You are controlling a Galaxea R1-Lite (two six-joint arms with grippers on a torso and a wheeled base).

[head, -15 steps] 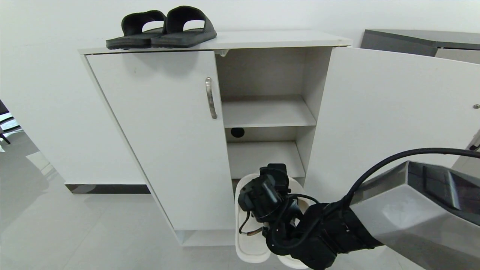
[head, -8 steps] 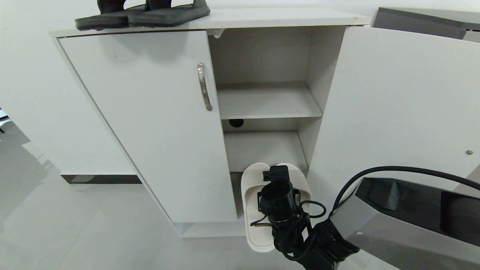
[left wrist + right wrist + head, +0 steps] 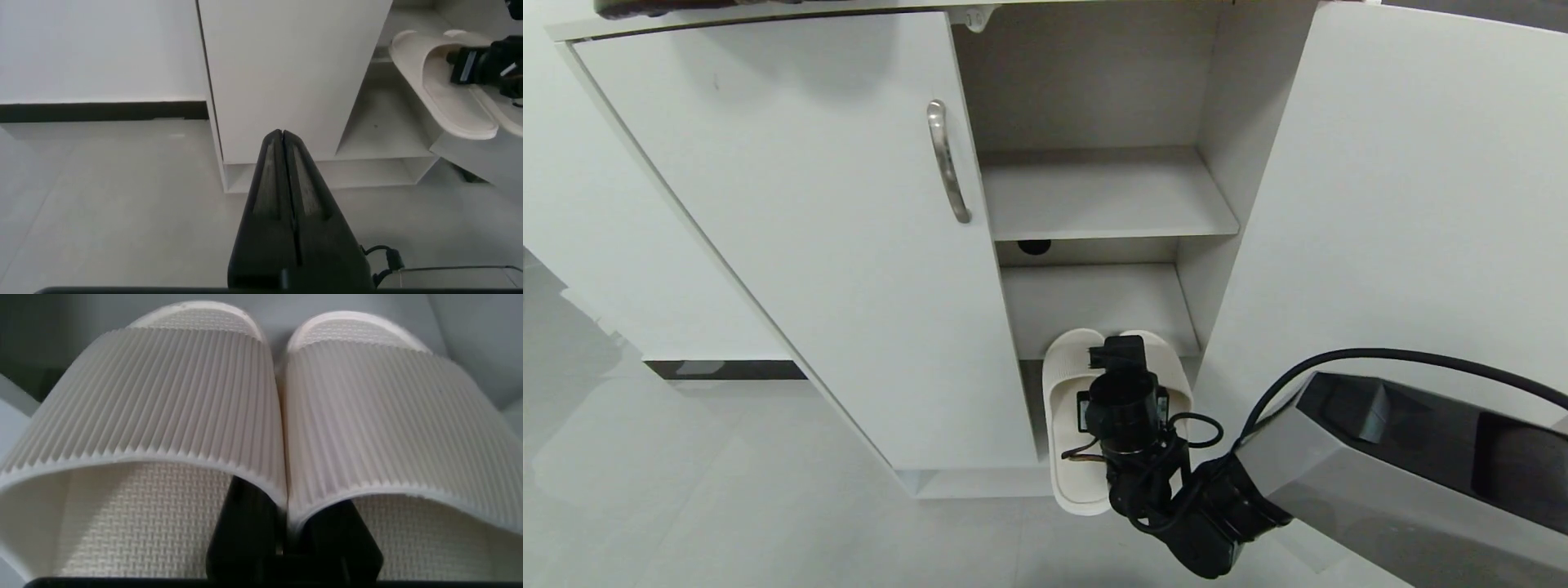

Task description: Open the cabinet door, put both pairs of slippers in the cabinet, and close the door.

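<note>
One pair of white slippers (image 3: 1066,425) was found clamped side by side, by the inner strap edges, in the right gripper (image 3: 288,539), toes at the front of the lower shelf (image 3: 1094,302) of the cabinet (image 3: 1225,106). The right door (image 3: 1380,204) was observed open, the left door (image 3: 792,245) shut. The left gripper (image 3: 282,175) was noted closed and empty above the floor (image 3: 122,220).

Cabinet (image 3: 1094,82): left door (image 3: 792,245) shut, right door (image 3: 1405,204) swung open to the right, two shelves showing inside. Right tool (image 3: 1117,359) holds the white slippers (image 3: 1068,400) side by side, toes at the front edge of the lower shelf (image 3: 1094,302), heels sticking out toward the near side over the floor (image 3: 727,506).
</note>
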